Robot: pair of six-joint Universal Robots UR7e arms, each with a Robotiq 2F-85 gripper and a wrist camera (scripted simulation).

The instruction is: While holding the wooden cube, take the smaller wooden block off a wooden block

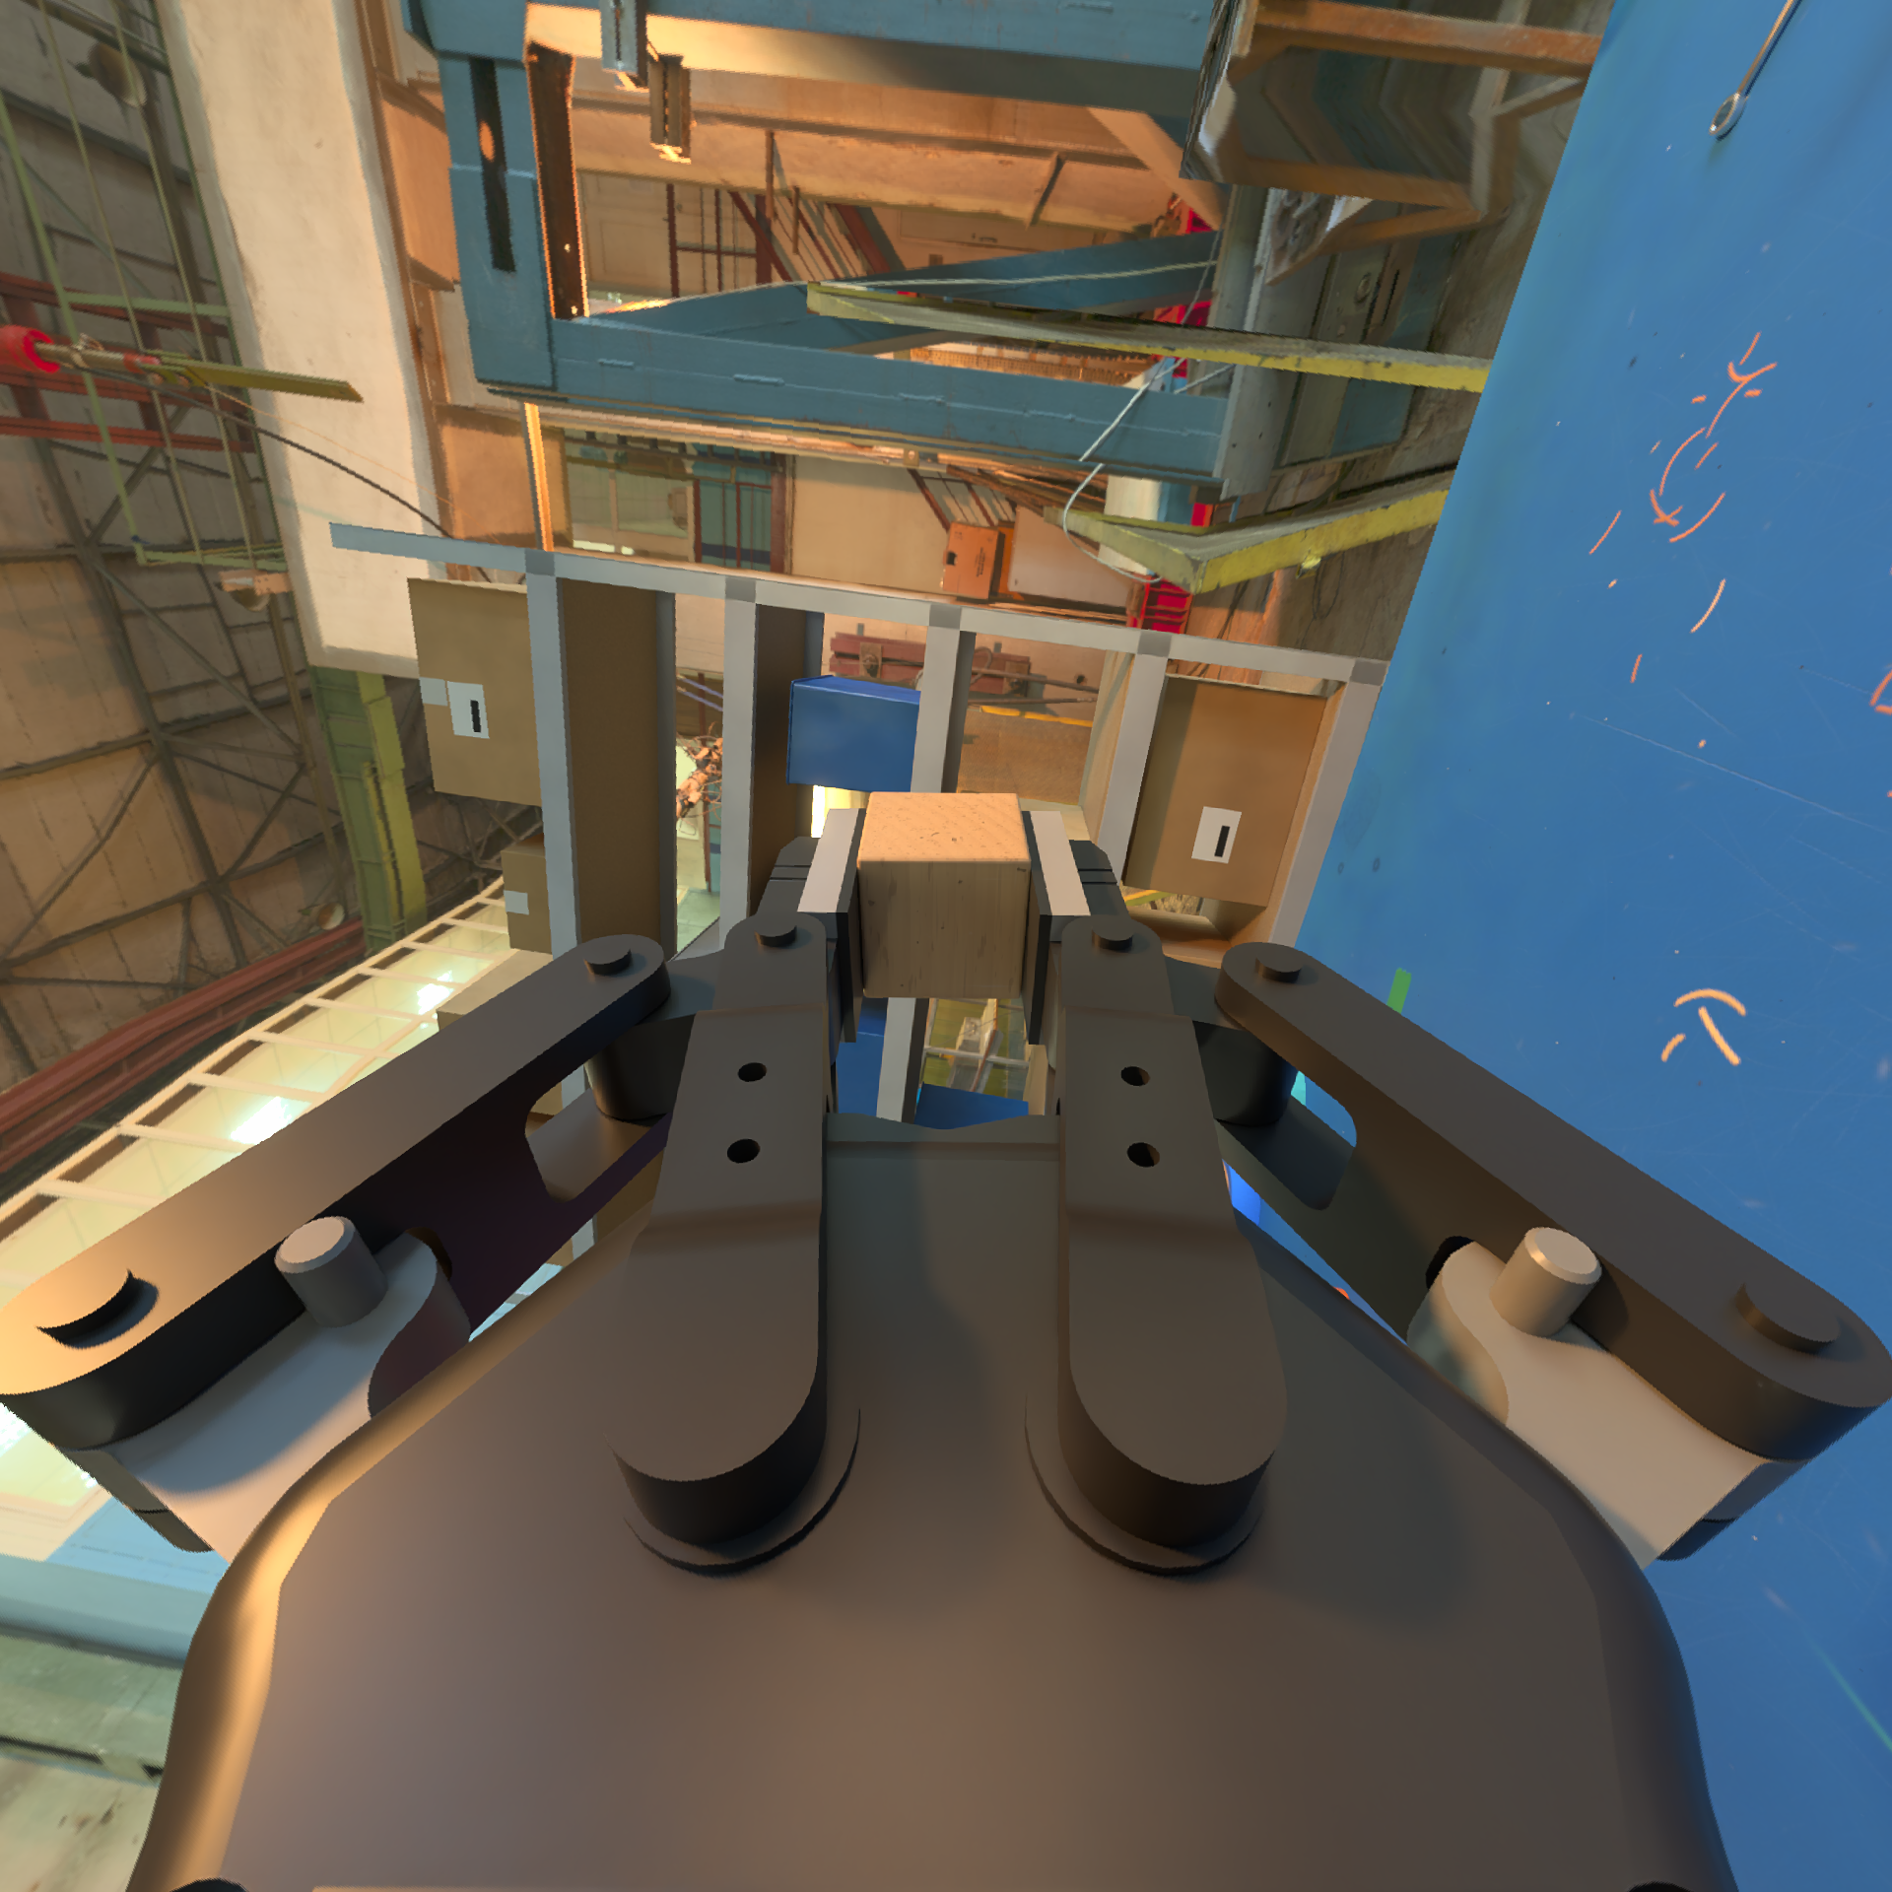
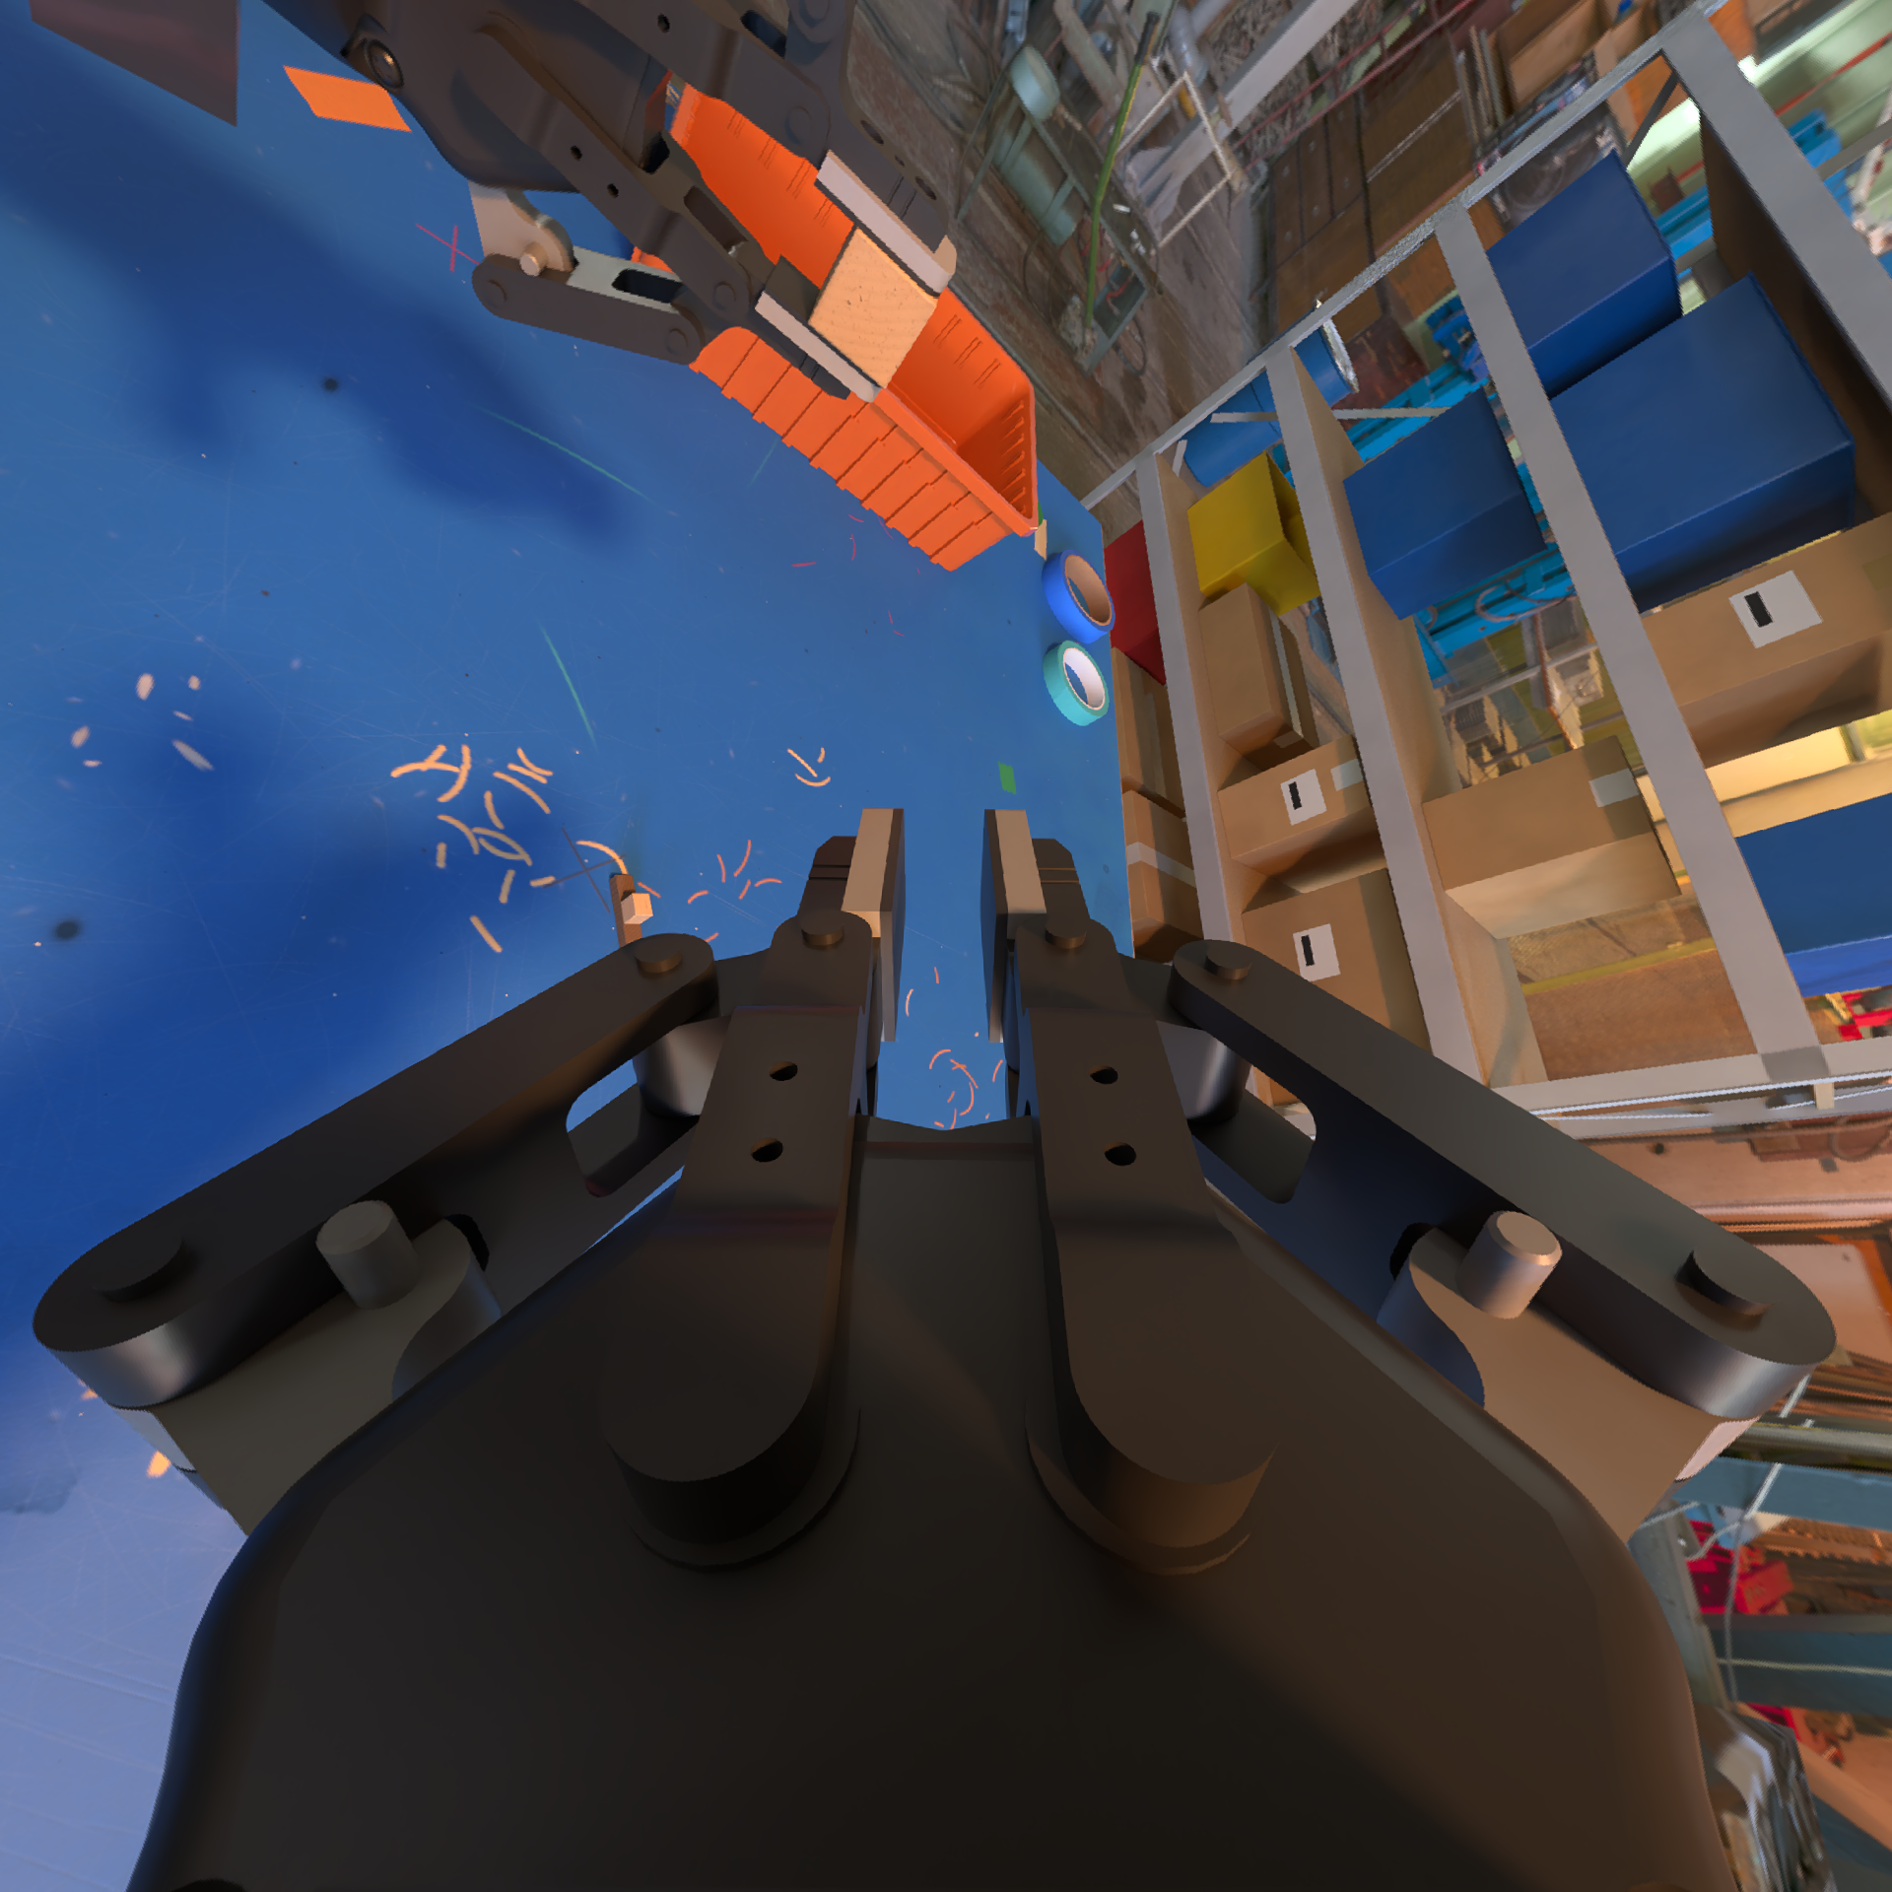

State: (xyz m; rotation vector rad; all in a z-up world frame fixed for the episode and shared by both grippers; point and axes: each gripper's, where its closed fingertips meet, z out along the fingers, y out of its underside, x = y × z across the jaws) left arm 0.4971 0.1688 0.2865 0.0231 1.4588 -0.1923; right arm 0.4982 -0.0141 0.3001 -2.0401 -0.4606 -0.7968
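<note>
Left hand (image 1: 942,901) clamped on the cube (image 1: 942,891), both pads flat against opposite faces, held up off the desk (image 1: 1638,921) with shelving (image 1: 942,625) behind. Same grip seen from the right wrist view: cube (image 2: 870,302) between pale pads, hanging over an orange bin (image 2: 921,440) near the desk's far edge.

Right hand (image 2: 943,870) empty, fingers (image 2: 878,870) parted only narrowly, blue desk (image 2: 307,512) showing in the gap. Raised above the desk, pointing toward its edge by the shelving (image 2: 1485,614).

Small block (image 2: 640,905) sitting against a thin upright block (image 2: 620,909), left of the right hand's fingertips and apart from them, among pale orange scratch marks. Too small to tell exactly how the two blocks meet.

Blue tape roll (image 2: 1077,594) and teal tape roll (image 2: 1075,681) lying side by side near the desk's edge, just past the bin's corner. Small green patch (image 2: 1008,776) on the desk below the rolls. Cardboard boxes (image 2: 1290,799) and blue boxes (image 2: 1638,461) on the shelves beyond
</note>
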